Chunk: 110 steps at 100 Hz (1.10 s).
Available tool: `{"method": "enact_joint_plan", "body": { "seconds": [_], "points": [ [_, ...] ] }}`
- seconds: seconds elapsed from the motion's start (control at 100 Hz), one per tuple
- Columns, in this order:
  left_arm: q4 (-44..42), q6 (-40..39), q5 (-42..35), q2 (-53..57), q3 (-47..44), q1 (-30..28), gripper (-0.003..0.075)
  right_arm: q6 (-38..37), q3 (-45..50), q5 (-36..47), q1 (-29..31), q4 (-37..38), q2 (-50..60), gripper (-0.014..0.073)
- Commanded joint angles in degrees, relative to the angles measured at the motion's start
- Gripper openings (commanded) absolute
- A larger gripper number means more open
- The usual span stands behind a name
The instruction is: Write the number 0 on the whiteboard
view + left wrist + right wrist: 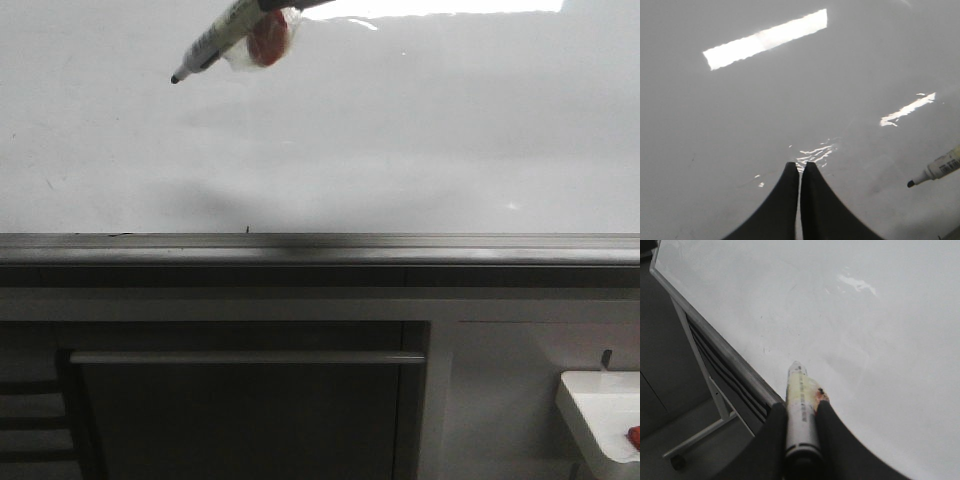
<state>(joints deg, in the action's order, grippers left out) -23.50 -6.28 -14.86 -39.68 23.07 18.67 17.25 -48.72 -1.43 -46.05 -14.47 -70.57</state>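
The glossy whiteboard (400, 150) fills the upper front view, with its grey ledge (320, 245) along the lower edge. Its surface looks blank; the number 0 is not yet written. A black-tipped marker (212, 42) slants down-left at the top, with a red taped lump (268, 40) beside it and its tip (175, 78) close to the board. My right gripper (801, 406) is shut on the marker (801, 400) over the whiteboard (865, 315). My left gripper (800, 165) is shut and empty in front of the whiteboard (740, 125). The marker tip (912, 183) shows to one side.
Below the ledge is a dark cabinet front with a long bar handle (245, 357). A small white tray (600, 410) holding something red (633, 435) sits at the lower right. The board's stand leg and castor (677, 460) rest on the floor.
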Motion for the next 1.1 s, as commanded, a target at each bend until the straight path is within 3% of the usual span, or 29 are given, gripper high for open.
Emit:
{"method": "enact_joint_plan", "body": {
  "seconds": [0.0, 0.55, 0.91, 1.09],
  "points": [
    [1.7, -0.8, -3.6, 0.3, 1.5, -0.9, -0.002, 0.3, -3.5, 3.2, 0.0, 0.0, -0.7, -0.0068],
    [2.0, -0.8, -5.1, 0.3, 1.5, -0.9, -0.002, 0.3, -16.8, -7.2, 2.9, 0.0, -13.5, -0.0067],
    [2.1, -0.8, -5.2, 0.3, 1.6, -0.9, -0.002, 0.3, -21.3, -8.0, 6.0, 0.1, -13.1, -0.0067],
    [2.1, -0.8, -5.2, 0.3, 1.6, -0.9, -0.002, 0.3, -21.1, -13.7, 8.1, 0.1, -11.3, -0.0067]
  ]
}}
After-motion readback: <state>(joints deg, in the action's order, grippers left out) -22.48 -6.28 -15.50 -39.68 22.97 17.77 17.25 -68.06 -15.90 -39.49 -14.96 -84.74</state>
